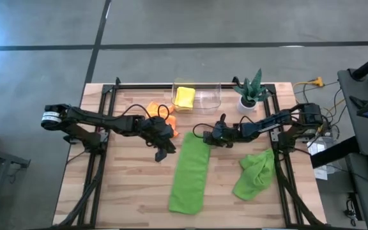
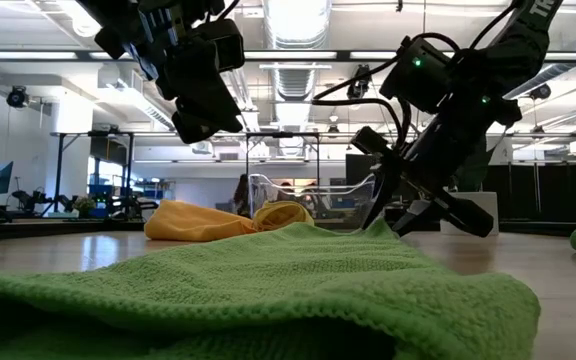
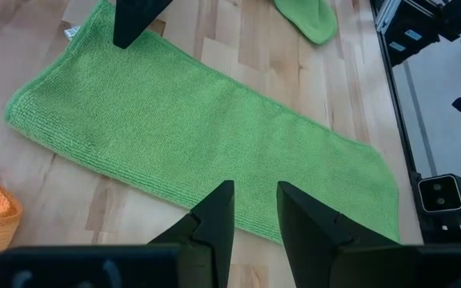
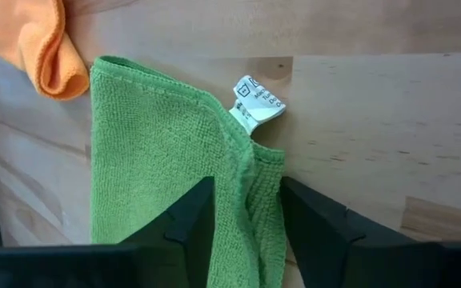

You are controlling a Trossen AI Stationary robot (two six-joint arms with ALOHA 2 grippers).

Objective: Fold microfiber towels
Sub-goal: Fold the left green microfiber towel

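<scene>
Your right hand (image 4: 246,220) is closing on the long green towel's (image 1: 190,171) far edge mid-desk; your left hand (image 3: 254,220), fingers slightly apart, hovers empty beside it.

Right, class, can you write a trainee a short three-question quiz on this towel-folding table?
1. True or false: the yellow towel lies inside the clear container.
2. Which cloth is the right gripper at? A: the long flat green towel. B: the crumpled green towel. C: the orange towel.
3. What stands in a white pot at the table's far edge, beside the container?

Key: 1 true. 2 A, at its far corner by the label. 3 the spiky green plant.
</scene>
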